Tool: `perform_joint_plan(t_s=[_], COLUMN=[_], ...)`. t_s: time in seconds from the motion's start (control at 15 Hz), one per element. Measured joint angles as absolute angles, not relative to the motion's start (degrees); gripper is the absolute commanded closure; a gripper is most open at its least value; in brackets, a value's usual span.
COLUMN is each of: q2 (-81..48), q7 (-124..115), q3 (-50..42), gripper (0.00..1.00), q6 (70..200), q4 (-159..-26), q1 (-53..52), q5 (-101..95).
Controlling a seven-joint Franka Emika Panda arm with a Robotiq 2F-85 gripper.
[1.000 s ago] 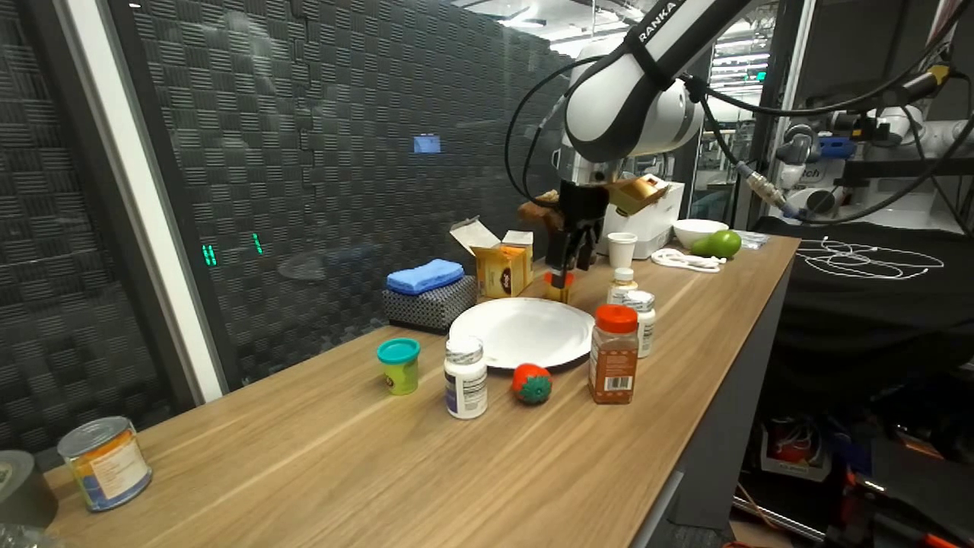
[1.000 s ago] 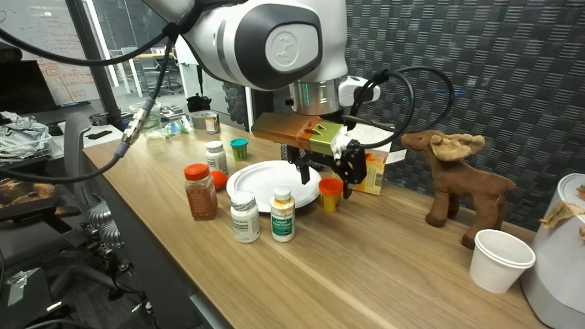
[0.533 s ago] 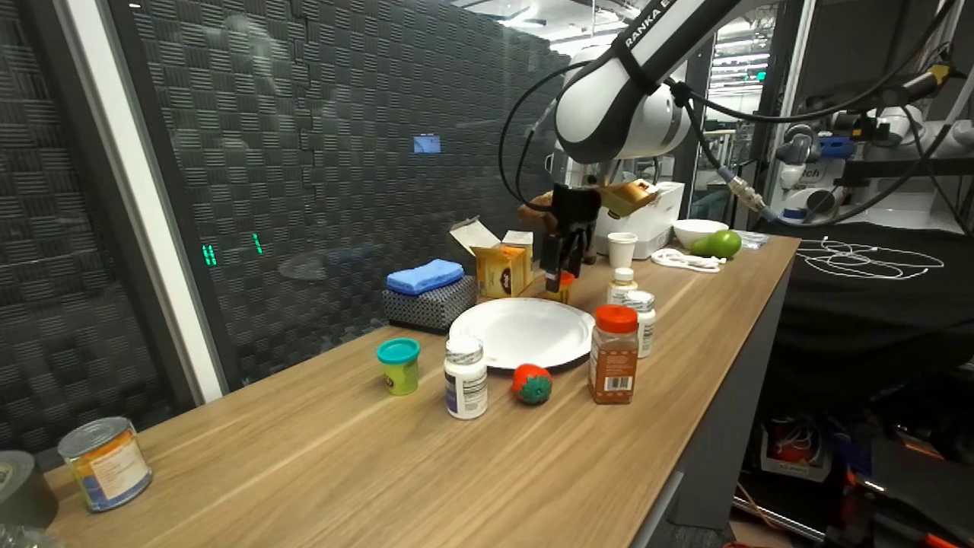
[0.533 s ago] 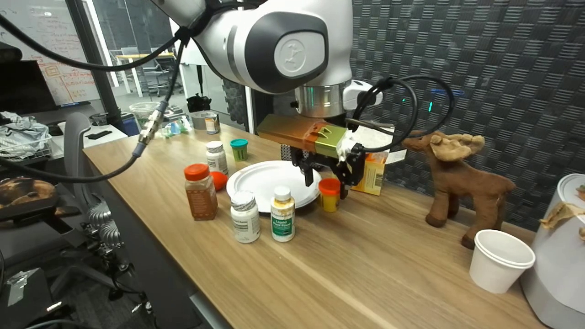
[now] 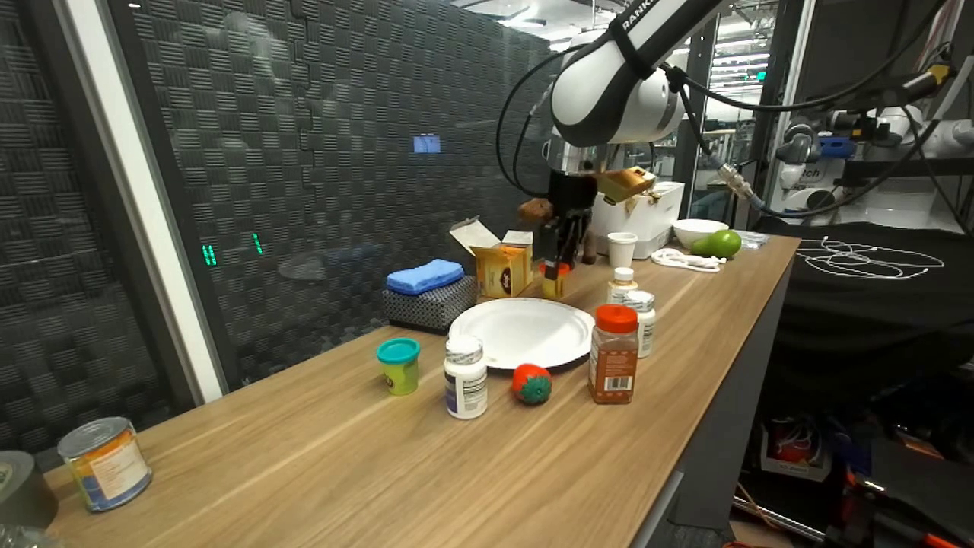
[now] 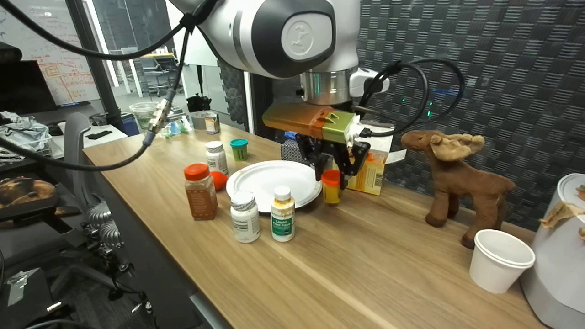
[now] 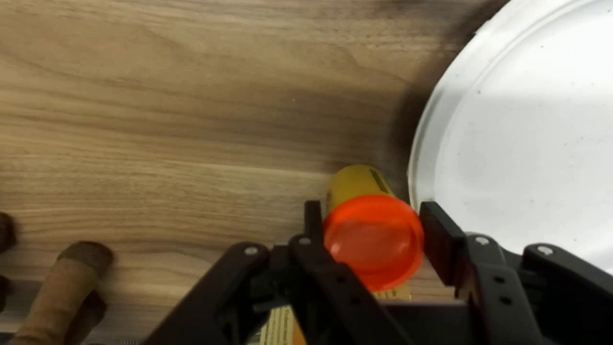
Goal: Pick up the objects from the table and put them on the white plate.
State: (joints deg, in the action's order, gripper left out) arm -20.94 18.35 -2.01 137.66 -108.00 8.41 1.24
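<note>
Dark textured panelling rises behind the wood-grain table; a whiteboard with red writing shows beyond it in an exterior view. The gripper, its fingers tight against both sides, clasps a red-lidded yellow tub just beside the white plate.

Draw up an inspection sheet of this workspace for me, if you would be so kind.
Surface: wood-grain table, with things standing along it.
Job's things: white plate, small dark specks on it; yellow tub with red lid, beside the plate; strawberry, red-capped jar, teal-lidded tub and three bottles, none on the plate.
Clutter: toy moose, white cups, open yellow box, blue cloth on a patterned box.
Hand: closed on the yellow tub, a finger either side of its lid.
Cables: black cable loops by the arm; white cord on the table.
Surroundings: dark textured panels, whiteboard, another robot.
</note>
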Motion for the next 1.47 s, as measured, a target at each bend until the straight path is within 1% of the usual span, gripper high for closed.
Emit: perform_joint_plan(t_s=[0.47, 1.07, 1.27, 1.47], q2=[-18.48, -18.70, -19.46, -20.32], q7=[18.24, 19.17, 19.31, 19.33], q3=[-0.23, 4.13, 4.12, 3.82], gripper=[0.71, 0.71, 0.71, 0.71], q6=[136.45, 134.46, 136.39, 141.18], q4=[-106.53, -109.69, -110.12, -110.47], q1=[7.14, 3.42, 3.07, 3.07], q5=[0.90, 1.44, 0.95, -0.78])
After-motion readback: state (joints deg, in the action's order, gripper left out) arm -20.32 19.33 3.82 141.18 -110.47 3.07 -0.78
